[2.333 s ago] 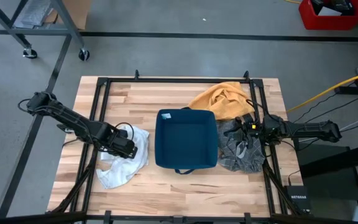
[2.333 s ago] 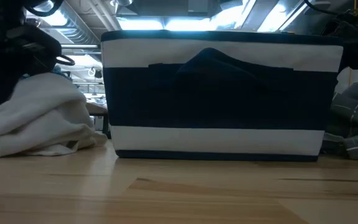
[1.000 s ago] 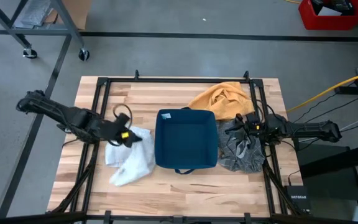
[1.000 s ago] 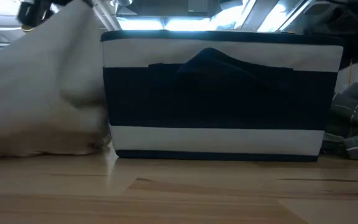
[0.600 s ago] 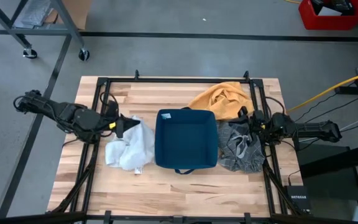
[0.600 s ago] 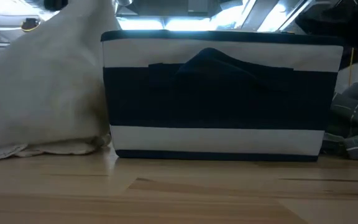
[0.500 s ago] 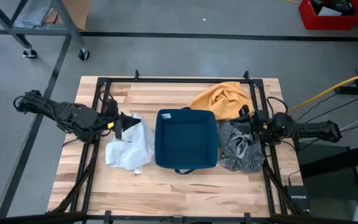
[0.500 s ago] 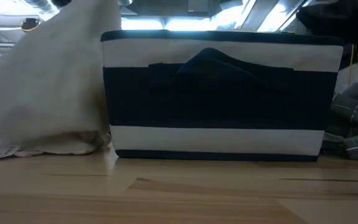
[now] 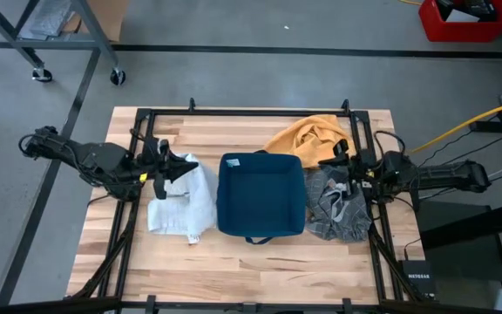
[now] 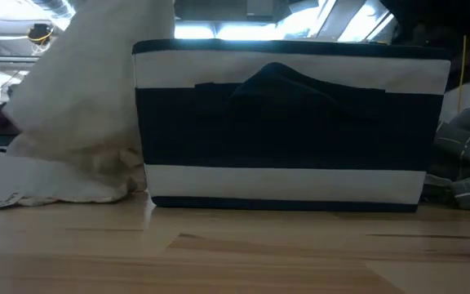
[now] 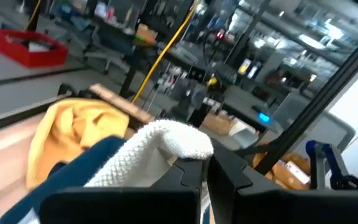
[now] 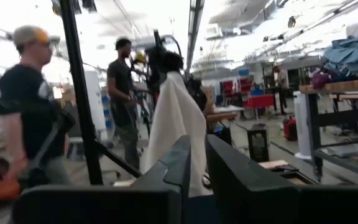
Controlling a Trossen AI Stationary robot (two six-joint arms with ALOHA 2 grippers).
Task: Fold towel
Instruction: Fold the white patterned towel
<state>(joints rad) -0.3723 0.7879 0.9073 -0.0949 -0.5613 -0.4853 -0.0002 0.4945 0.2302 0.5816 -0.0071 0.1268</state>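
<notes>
Gripping a corner of the white towel [image 9: 184, 199], the left gripper [image 9: 174, 166] is lifting it beside the navy bin [image 9: 261, 194]; the right gripper [image 9: 336, 160], its fingers slightly parted, is hovering empty above the grey cloth [image 9: 337, 206].

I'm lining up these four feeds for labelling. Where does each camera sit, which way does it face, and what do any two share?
High view: overhead, straight down on the table; both arms show, the left hand shut on the white towel.
Low view: at tabletop height, level, facing the navy bin; no arm clearly shows.
Left wrist view: on the left wrist, looking across the bin toward the orange towel, its fingers pinching the white towel.
Right wrist view: on the right wrist, facing the raised white towel and people beyond, past its own fingers.
Shared: the white towel shows in all four.
</notes>
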